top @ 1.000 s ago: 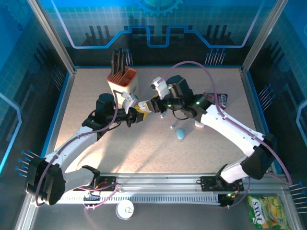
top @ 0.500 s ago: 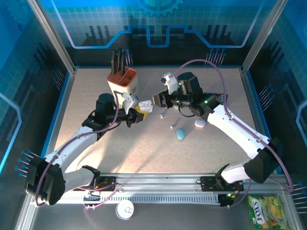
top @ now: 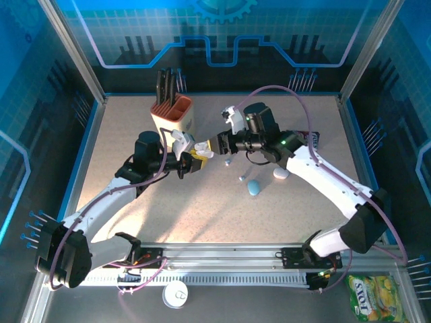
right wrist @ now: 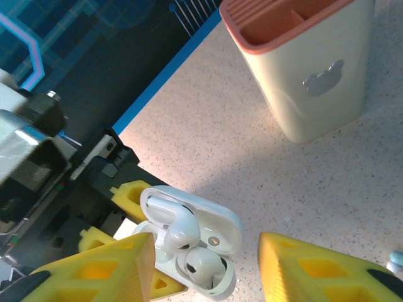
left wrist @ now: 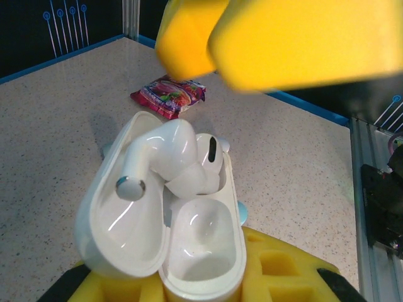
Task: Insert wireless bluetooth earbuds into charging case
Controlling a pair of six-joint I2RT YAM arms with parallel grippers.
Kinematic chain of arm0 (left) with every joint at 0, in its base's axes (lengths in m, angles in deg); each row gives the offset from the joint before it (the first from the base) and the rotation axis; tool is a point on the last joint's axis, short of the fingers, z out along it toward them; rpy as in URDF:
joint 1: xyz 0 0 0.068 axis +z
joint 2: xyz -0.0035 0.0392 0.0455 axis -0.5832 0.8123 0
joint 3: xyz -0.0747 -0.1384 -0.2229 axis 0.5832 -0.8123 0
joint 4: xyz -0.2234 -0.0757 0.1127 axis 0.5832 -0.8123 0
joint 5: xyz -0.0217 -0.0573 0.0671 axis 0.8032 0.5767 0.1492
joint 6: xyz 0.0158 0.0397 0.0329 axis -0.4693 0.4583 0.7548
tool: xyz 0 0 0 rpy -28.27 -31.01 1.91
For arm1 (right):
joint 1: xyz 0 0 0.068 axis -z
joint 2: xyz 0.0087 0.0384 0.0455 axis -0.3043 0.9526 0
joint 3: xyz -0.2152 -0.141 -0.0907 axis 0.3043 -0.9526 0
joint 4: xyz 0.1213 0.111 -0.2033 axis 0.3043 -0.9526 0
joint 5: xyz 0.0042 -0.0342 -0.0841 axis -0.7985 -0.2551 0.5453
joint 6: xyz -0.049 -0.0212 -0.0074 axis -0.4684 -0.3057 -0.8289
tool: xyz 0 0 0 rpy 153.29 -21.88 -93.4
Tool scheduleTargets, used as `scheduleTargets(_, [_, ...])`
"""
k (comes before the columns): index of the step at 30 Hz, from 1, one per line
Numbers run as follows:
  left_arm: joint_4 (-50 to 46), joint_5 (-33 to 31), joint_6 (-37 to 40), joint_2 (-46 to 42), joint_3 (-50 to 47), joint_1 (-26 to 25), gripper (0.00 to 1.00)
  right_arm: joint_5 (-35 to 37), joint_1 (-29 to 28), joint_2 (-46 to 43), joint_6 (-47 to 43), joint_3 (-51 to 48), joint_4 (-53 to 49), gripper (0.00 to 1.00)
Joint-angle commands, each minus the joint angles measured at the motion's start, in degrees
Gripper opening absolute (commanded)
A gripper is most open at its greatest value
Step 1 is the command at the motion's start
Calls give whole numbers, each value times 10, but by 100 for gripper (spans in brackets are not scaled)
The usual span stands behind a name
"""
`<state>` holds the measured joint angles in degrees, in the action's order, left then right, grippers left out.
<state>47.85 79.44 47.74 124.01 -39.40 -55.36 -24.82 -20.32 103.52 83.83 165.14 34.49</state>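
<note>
My left gripper (top: 195, 157) (left wrist: 198, 280) is shut on the open white charging case (top: 203, 149) (left wrist: 204, 251) (right wrist: 221, 221), its lid swung back. One earbud (right wrist: 203, 265) (left wrist: 213, 157) sits in a socket. A second earbud (right wrist: 179, 231) (left wrist: 162, 151) lies loose and tilted across the case, its stem against the lid. The other socket near my left fingers is bare. My right gripper (top: 217, 144) (right wrist: 208, 270) hovers open just over the case, its yellow fingers (left wrist: 283, 38) either side and holding nothing. Two more earbuds (top: 227, 162) (top: 241, 178) lie on the table.
A cream utensil holder (top: 173, 114) (right wrist: 302, 69) stands behind the left gripper. A blue case (top: 254, 188) and a white case (top: 281, 173) lie to the right, with a red snack packet (top: 314, 138) (left wrist: 169, 95) beyond. A yellow packet (top: 372, 294) sits off the table's front right.
My right gripper pulled back from the case to the right and up, then edged back toward it. The left gripper and the case have stayed put.
</note>
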Motion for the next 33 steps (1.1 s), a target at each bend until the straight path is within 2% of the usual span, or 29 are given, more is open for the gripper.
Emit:
scheduleTargets(1, [11, -1, 15, 1, 4, -3, 16, -16, -9, 15, 2, 26, -5, 47])
scheduleTargets(22, [6, 1, 16, 0, 1, -3, 16, -29, -19, 47, -14, 50, -24, 41])
scheduleTargets(33, [7, -2, 14, -4, -3, -3, 16, -18, -27, 50, -26, 57, -39, 30])
